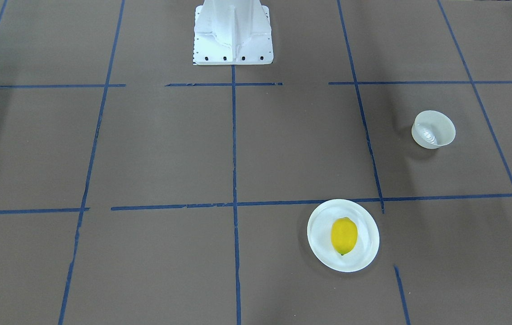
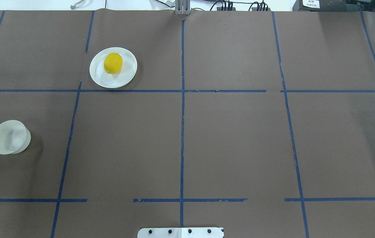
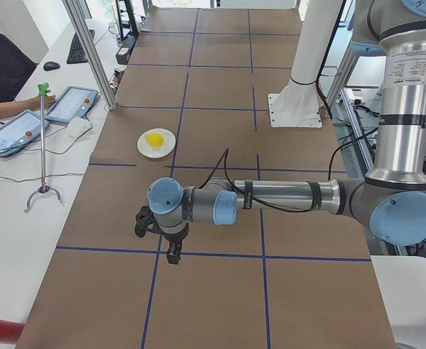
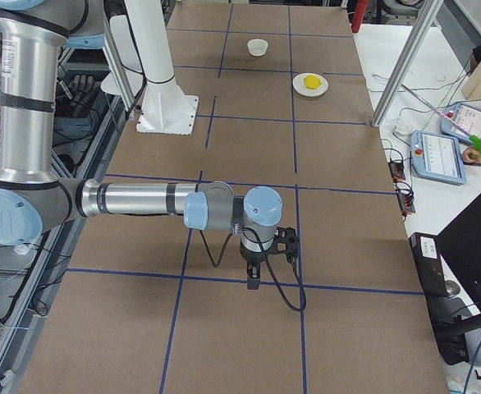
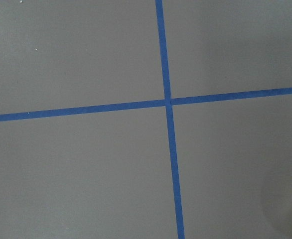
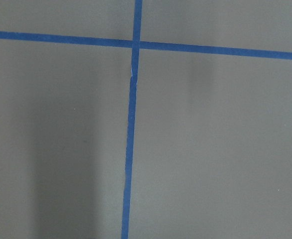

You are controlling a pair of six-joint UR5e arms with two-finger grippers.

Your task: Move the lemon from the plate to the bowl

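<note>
The yellow lemon [image 1: 344,235] lies in the middle of the flat white plate [image 1: 366,241]; both also show in the overhead view, the lemon [image 2: 113,63] on the plate [image 2: 126,75]. The small deep white bowl [image 1: 434,129] stands empty and apart from the plate, at the table's left side in the overhead view [image 2: 10,137]. My left gripper [image 3: 171,254] shows only in the exterior left view, pointing down above bare table, far from the plate [image 3: 144,149]. My right gripper [image 4: 254,283] shows only in the exterior right view, above bare table. I cannot tell whether either is open or shut.
The white robot pedestal [image 1: 232,36] stands at the table's robot side. Blue tape lines divide the brown table cover into squares. Metal frame posts [image 3: 89,51] and operator tablets [image 3: 71,103] stand along the far edge.
</note>
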